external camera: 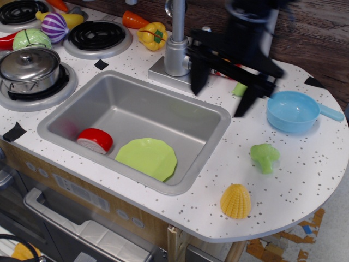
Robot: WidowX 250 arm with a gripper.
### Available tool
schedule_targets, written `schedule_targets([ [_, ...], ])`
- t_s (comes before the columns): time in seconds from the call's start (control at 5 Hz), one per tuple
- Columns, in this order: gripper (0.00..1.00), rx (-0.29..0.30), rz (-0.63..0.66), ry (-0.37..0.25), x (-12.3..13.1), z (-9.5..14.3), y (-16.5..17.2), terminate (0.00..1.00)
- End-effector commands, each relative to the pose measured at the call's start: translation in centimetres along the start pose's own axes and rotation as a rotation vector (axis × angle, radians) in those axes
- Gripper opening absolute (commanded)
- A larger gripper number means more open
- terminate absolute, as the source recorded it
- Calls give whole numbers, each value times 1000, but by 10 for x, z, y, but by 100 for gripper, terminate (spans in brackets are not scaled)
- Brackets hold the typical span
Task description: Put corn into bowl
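Note:
The yellow-orange ribbed corn (235, 201) lies on the speckled counter near the front edge, right of the sink. The light blue bowl (293, 111) with a short handle stands at the right of the counter. My black gripper (221, 99) hangs in the air above the counter between the sink's right rim and the bowl, motion-blurred. Its two fingers point down, spread wide apart and empty. It is well behind and above the corn.
A steel sink (76, 114) holds a green plate (147, 158) and a red-white piece (95, 140). A green broccoli (265, 157) lies between bowl and corn. A faucet (176, 49), a yellow pepper (152, 35), a carrot (132, 20) and a lidded pot (29, 67) stand behind and left.

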State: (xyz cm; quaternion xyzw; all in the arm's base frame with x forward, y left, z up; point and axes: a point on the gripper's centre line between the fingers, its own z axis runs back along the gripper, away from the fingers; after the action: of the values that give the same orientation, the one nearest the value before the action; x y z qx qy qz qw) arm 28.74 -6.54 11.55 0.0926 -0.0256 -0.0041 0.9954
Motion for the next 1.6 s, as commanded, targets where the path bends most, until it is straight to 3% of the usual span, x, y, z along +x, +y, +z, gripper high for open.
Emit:
schedule_targets([
  [0.0, 100, -29, -33, -23, -12, 1, -29, 0],
  [0.4, 100, -49, 44, -24, -32, -30, -46, 0],
  [1.2, 100, -222, 81, -94, -39, -91, -51, 0],
  [1.4, 0, -229, 101, -91, -39, -93, -54, 0],
])
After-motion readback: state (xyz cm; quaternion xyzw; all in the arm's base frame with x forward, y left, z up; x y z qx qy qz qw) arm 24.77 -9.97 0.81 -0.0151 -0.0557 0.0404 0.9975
